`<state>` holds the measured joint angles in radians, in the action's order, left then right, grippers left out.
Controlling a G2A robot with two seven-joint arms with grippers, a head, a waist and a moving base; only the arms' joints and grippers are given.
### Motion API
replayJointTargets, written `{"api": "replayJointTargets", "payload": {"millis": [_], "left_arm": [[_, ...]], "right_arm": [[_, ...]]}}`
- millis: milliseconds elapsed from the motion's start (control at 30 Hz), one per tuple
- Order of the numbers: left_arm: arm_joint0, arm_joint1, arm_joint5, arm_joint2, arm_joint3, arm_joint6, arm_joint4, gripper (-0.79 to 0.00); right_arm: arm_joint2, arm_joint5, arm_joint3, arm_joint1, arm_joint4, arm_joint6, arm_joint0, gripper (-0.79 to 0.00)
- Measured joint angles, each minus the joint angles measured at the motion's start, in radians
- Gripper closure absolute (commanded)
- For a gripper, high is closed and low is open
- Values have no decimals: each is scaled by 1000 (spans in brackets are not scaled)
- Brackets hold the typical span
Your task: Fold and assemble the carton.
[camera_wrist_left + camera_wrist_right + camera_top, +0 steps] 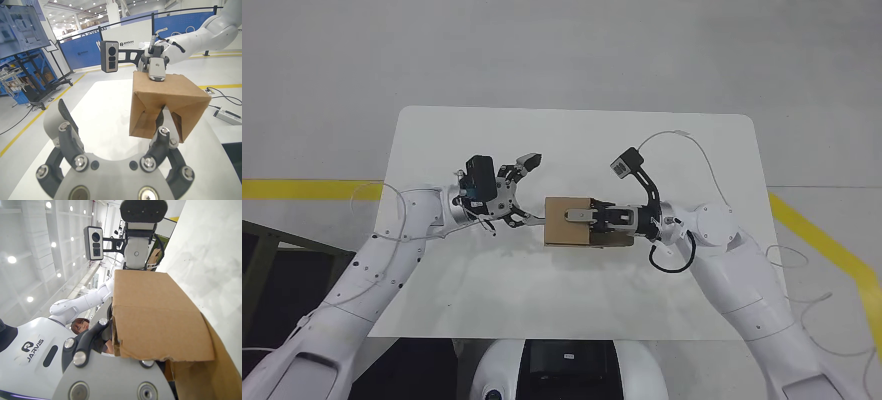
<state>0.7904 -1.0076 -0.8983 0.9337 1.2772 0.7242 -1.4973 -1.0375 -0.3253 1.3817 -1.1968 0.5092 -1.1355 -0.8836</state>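
The brown carton (567, 220) is held up on its side above the middle of the white table, with one end facing my left gripper. My right gripper (582, 215) is shut on the carton's top wall, one finger (157, 70) flat on the outside. My left gripper (534, 188) stands open at the carton's open end (158, 121). One of its fingers (164, 117) touches the folded-in flaps there, and the other (66, 113) is in free air to the side. From the right wrist, the carton (151, 317) is close up, and a loose flap (217, 370) hangs at the near end.
The white table (692, 290) has bare room on every side of the carton. A thin white cable (692, 140) loops over the back right of the table from the right arm. The table edges are well away from both grippers.
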Motion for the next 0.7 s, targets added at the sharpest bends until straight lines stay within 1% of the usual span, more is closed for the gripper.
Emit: {"api": "replayJointTargets", "payload": {"millis": [433,567,700], "left_arm": [[-5,-9,0,-6,-20,8,-6,-785],[1,-4,4,15,-38,17,-12,-785],[13,4,-6,38,-54,12,-25,-785]], "right_arm": [[3,-10,-15,-2,-7,1,1,0],[-5,-1,-26,0,-27,19,1,0],[3,10,-69,-3,-60,38,17,0]]}}
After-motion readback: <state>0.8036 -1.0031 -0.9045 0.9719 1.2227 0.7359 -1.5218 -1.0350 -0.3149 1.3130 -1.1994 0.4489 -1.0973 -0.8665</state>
